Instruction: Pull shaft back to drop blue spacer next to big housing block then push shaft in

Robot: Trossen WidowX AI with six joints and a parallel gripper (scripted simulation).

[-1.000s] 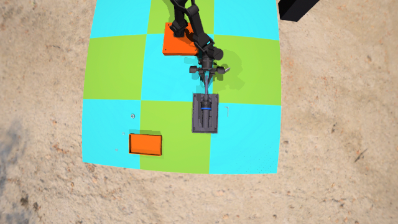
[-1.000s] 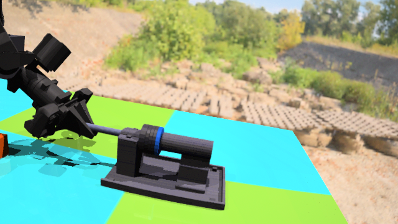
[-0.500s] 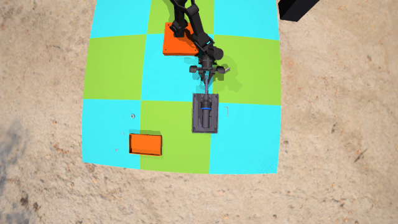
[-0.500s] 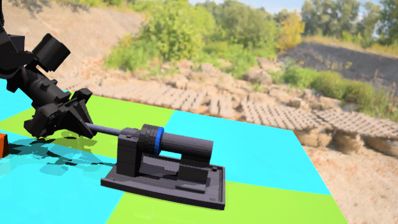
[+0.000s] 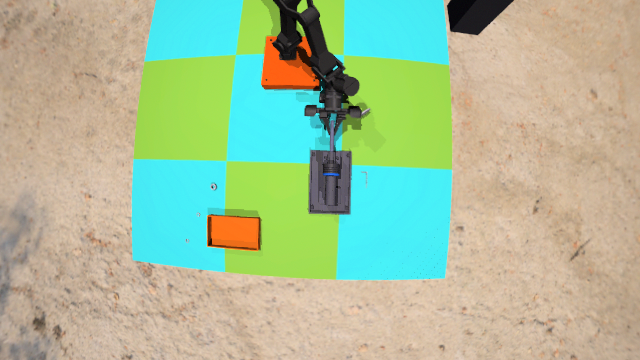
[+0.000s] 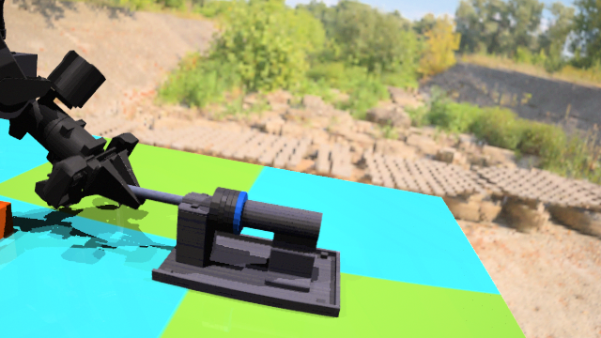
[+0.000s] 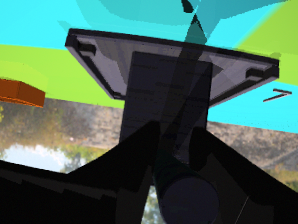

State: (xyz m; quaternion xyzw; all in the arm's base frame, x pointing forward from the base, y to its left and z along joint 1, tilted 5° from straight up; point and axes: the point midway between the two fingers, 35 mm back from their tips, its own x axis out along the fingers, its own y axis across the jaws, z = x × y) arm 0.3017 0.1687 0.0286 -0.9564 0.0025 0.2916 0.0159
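The blue spacer (image 5: 331, 174) (image 6: 240, 212) sits upright between the dark spacers (image 6: 224, 205) and the big housing block (image 5: 331, 192) (image 6: 286, 217). The dark spacers stand in a stack against it, towards the support post (image 6: 192, 235) (image 7: 167, 95). The grey shaft (image 5: 332, 137) (image 6: 157, 193) sticks out of the post towards the arm. My gripper (image 5: 332, 131) (image 6: 136, 194) (image 7: 174, 133) is shut on the shaft's outer end. In the wrist view the shaft's round end (image 7: 190, 200) shows between the dark fingers. The shaft inside the spacers and housing is hidden.
The fixture's base plate (image 5: 346, 207) (image 6: 244, 294) (image 7: 100, 55) carries post and housing. An orange tray (image 5: 234, 232) (image 7: 20, 93) stands at the left in the top view, with small washers near it. A thin hex key (image 5: 365, 178) (image 7: 276, 95) lies beside the base plate.
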